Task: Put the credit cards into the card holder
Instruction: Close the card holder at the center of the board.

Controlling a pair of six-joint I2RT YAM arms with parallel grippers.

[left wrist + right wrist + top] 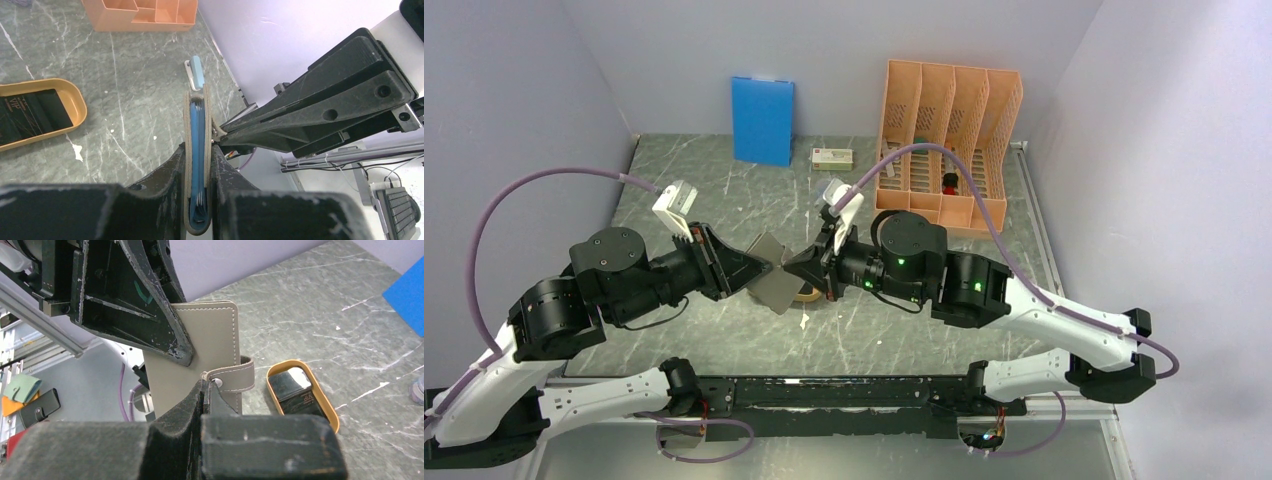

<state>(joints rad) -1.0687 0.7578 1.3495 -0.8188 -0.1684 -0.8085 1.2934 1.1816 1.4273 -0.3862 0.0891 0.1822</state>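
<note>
The grey-taupe card holder (773, 273) hangs folded shut above the table, between both arms. My left gripper (197, 152) is shut on its two covers; edge-on, the blue pockets (196, 130) show between them. My right gripper (206, 386) is shut on the end of the holder's snap strap (235, 376), against the cover (207, 335). Dark credit cards (32, 116) lie in the shallow orange tray (79, 100) on the table below; the cards (295, 390) and the tray (808, 294) also show from the right wrist and from above.
A blue board (762, 120) leans on the back wall. Beside it lies a small box (832, 157). The tall orange file rack (949, 140) stands at the back right. Walls close in the left, back and right sides.
</note>
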